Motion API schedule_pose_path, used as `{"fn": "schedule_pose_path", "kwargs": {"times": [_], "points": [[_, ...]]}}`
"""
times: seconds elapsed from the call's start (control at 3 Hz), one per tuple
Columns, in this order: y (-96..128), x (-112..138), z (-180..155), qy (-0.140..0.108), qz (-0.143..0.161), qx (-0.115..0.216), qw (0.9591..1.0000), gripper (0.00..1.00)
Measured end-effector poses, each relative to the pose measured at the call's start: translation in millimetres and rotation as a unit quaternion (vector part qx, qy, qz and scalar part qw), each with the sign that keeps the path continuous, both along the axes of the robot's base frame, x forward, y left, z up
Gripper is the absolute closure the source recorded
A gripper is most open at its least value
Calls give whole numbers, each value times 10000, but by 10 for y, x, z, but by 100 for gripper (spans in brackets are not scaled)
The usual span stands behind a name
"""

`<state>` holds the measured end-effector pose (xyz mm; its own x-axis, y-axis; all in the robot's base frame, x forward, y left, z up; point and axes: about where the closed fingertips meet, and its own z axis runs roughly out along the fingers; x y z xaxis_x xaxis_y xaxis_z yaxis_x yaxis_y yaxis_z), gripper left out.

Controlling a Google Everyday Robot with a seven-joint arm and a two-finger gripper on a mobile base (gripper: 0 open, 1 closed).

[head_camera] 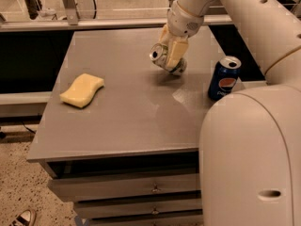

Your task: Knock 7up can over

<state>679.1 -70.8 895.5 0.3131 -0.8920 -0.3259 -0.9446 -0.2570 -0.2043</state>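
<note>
The 7up can is a small silver can held tilted on its side, its silver top facing left, just above the grey table near the back middle. My gripper comes down from the upper right and its cream fingers are shut around the can. The can's lower end is close to the table surface; I cannot tell if it touches.
A dark blue Pepsi can stands upright at the table's right edge, close to the gripper's right. A yellow sponge lies on the left side. My white arm and body fill the right. Drawers sit below the table's front edge.
</note>
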Motion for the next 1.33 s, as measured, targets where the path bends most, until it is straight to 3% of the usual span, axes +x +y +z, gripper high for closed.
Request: {"fn": "schedule_pose_path", "kwargs": {"times": [0.33, 1.33], "points": [[215, -156, -195, 40, 403, -205, 9990, 75], [492, -388, -423, 218, 907, -281, 9952, 5]]}}
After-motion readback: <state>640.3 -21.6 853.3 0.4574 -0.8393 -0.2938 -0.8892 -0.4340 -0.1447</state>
